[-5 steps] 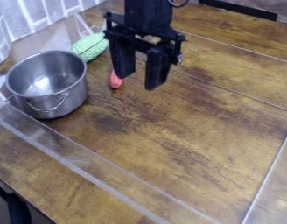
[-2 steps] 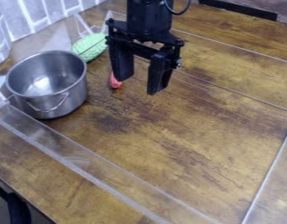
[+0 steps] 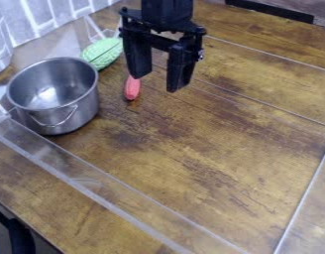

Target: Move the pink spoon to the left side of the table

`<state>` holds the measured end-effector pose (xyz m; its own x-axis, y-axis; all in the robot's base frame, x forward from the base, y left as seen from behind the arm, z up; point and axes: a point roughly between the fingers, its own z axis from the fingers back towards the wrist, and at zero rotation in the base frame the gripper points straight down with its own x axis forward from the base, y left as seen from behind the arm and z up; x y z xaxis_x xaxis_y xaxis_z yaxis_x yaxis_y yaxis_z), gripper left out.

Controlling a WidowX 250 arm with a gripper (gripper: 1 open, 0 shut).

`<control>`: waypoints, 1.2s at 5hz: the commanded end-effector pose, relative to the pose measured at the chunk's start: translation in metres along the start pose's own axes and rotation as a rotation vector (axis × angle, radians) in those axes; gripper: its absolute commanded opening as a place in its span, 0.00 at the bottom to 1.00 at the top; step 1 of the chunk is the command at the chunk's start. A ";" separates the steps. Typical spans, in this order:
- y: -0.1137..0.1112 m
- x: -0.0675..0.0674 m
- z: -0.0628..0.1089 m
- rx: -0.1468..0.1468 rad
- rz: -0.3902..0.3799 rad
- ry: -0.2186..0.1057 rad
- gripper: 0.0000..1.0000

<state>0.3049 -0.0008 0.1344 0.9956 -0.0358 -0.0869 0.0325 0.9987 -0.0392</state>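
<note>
- Where the far part of the brown plank worktop (image 3: 212,159) stretches out, my black gripper (image 3: 159,84) hangs over it, a little left of the middle of the view, pointing down.
- My fingers are spread; their dark shapes stand apart from one another from this side.
- Just beside my gripper, on its left, lies the pink spoon (image 3: 132,88), toward the far left of the worktop; the part I can see is a slim pinkish-red piece, and its far end is hidden behind my dark body.
- Between the spoon and the left edge of the view stands a silvery metal pot (image 3: 53,92), upright and open at the top, with a thin wire handle hanging against its near side; I can see down into its grey inside.
- Beyond the pot, toward the far left, I see a green ribbed oval thing (image 3: 102,53), near the spoon and apart from it.
- Across the left part of the worktop a clear strip (image 3: 106,198) runs slantwise toward the near side, and another lies on the right.
- At the near left corner a dark object with a bit of blue (image 3: 9,233) pokes into view, too cut off for me to name.
</note>
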 end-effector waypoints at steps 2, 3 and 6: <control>-0.010 -0.015 0.013 -0.002 -0.091 -0.050 1.00; -0.015 -0.019 0.016 -0.012 -0.066 -0.055 1.00; -0.021 -0.016 0.017 -0.018 -0.024 -0.053 1.00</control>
<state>0.2858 -0.0192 0.1346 0.9933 -0.0517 -0.1029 0.0458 0.9972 -0.0589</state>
